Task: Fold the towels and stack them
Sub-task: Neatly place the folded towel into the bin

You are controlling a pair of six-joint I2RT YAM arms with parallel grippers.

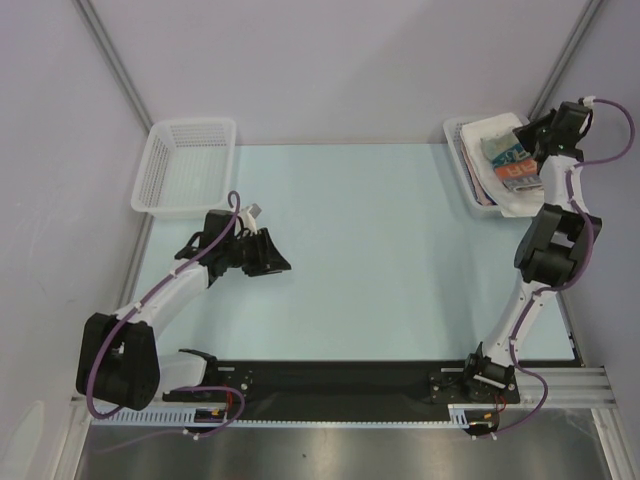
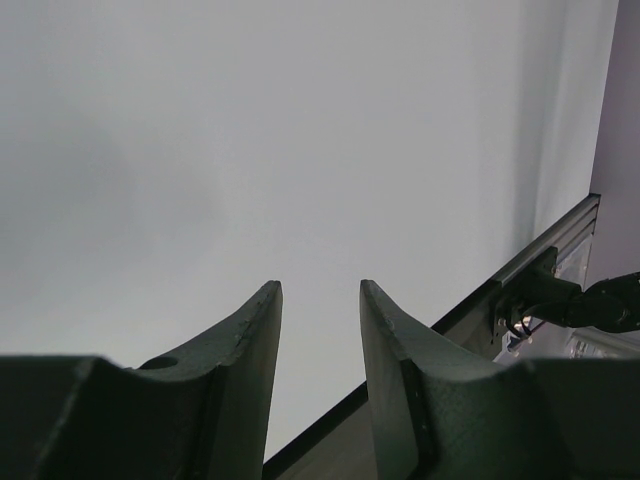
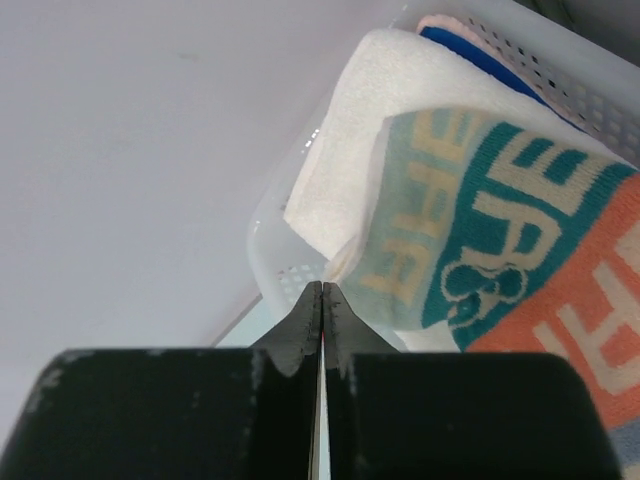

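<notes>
Two baskets: one white mesh plastic basket (image 1: 185, 165) sits far left on the pale blue table (image 1: 380, 250), and a second white mesh basket (image 1: 462, 165) sits far right
Towels: all piled in the second white mesh basket
Top of pile: teal and orange towel with cream lettering (image 3: 480, 250), a bit rumpled
Under it: plain white fluffy towel (image 3: 360, 140)
Deeper down: blue towel (image 3: 480, 55) and pinkish towel (image 3: 445, 20), only the edges peek out
Right gripper (image 3: 322, 288): jaws pressed together with nothing between them, tips just beside the lettered towel's near corner, by the basket rim
Left gripper (image 2: 318, 290): jaws apart, holding nothing, over the left half of the table, well apart from the towels
</notes>
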